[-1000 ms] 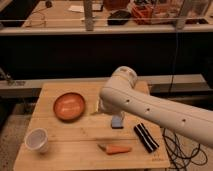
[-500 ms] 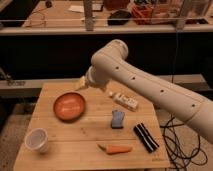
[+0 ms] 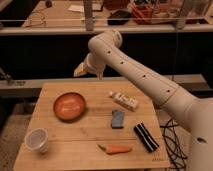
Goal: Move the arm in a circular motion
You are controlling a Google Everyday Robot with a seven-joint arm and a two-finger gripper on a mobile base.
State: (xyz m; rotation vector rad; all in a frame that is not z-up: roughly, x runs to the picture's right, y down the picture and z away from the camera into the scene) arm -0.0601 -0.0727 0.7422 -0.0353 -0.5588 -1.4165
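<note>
Cream-white on arm [image 3: 142, 76] arching over table [image 3: 90, 136]; find gripper [image 3: 83, 69] above table's far edge; it is open and empty.

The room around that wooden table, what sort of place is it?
Probably a robotics lab: a big arm, its gripper near the far edge of the table, cluttered workbenches behind, loose cables.

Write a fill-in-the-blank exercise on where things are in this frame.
The arm holds its end effector above the far edge of the ____.
The cup is ____.
Between the bowl and the black bar lies a ____ block.
Missing: table; white; blue.
</note>
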